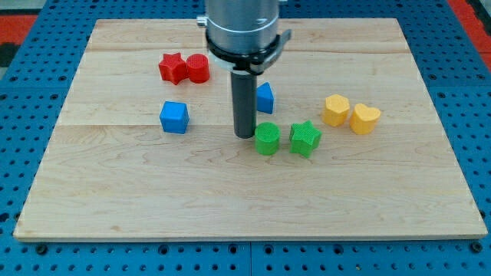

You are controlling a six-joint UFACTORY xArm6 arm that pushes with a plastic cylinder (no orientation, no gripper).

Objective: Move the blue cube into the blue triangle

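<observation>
Resting our tip [245, 136] mid-counter [230, 199], just beside the green cylinder [267, 139] | blue cube [174, 117] well apart, toward the left edge | blue triangle [265, 98] partly hidden behind our rod | end effector: a bare rod holding nothing

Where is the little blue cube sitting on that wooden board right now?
The blue cube sits left of centre on the wooden board, below the red star block, apart from everything. My tip is to its right, beside the green round block.
</observation>
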